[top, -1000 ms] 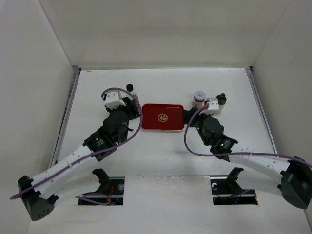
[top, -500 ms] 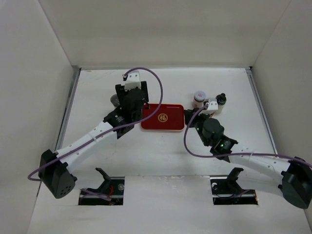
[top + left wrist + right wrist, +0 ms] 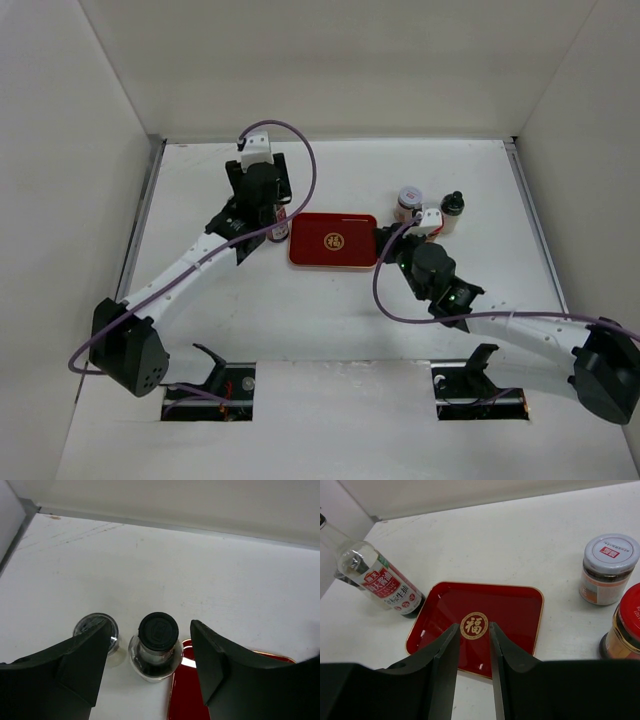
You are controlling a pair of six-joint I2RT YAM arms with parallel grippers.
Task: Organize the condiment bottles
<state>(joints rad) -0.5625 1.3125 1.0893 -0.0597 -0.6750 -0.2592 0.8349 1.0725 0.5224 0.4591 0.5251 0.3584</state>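
Observation:
A dark soy sauce bottle (image 3: 157, 630) with a black cap stands upright just off the left edge of the red tray (image 3: 334, 240). My left gripper (image 3: 150, 625) hovers over it, open, one finger on each side of the cap and touching neither side. The same bottle (image 3: 380, 582) shows a red label in the right wrist view. Over the tray's (image 3: 520, 610) near right part, my right gripper (image 3: 474, 626) is open by a narrow gap and holds nothing. A white-lidded jar (image 3: 609, 567), a red-lidded jar (image 3: 627, 625) and a small black-capped bottle (image 3: 453, 205) stand right of the tray.
A small clear shaker (image 3: 95, 627) stands close to the left of the soy bottle, partly behind my left finger. White walls enclose the table on three sides. The tray (image 3: 182, 690) has nothing on it.
The left arm has moved toward the back, and its gripper now looks down on the soy bottle's cap. The right arm has barely moved.

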